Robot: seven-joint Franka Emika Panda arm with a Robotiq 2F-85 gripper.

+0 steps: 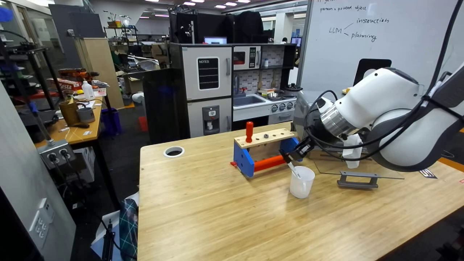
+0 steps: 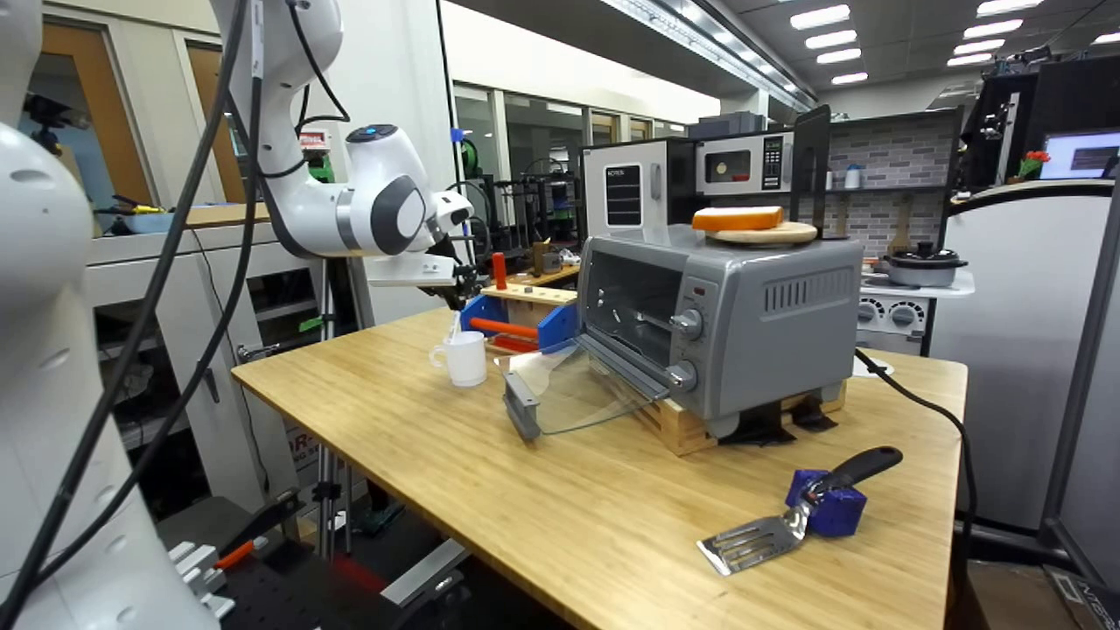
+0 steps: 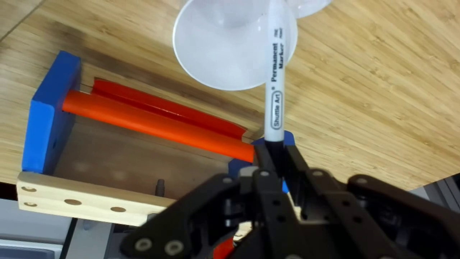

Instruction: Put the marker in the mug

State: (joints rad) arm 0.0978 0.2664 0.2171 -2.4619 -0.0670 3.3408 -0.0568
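The marker is a white stick with a black end; it shows in the wrist view (image 3: 275, 104) and in both exterior views (image 1: 293, 169) (image 2: 454, 327). My gripper (image 3: 276, 153) is shut on its black end and holds it tilted, white end down. The gripper also shows in both exterior views (image 1: 286, 156) (image 2: 457, 300), just above the mug. The plain white mug (image 1: 302, 185) stands upright on the table, also in view here (image 2: 465, 360) and in the wrist view (image 3: 230, 57). The marker's lower end appears at or inside the mug's rim; how deep is unclear.
A red-and-blue toy block set (image 1: 268, 163) with a wooden top stands close beside the mug. A grey toaster oven (image 2: 761, 324) with its glass door (image 2: 595, 394) open is nearby. A spatula (image 2: 761, 538) rests on a purple block (image 2: 840, 510) near the table's corner.
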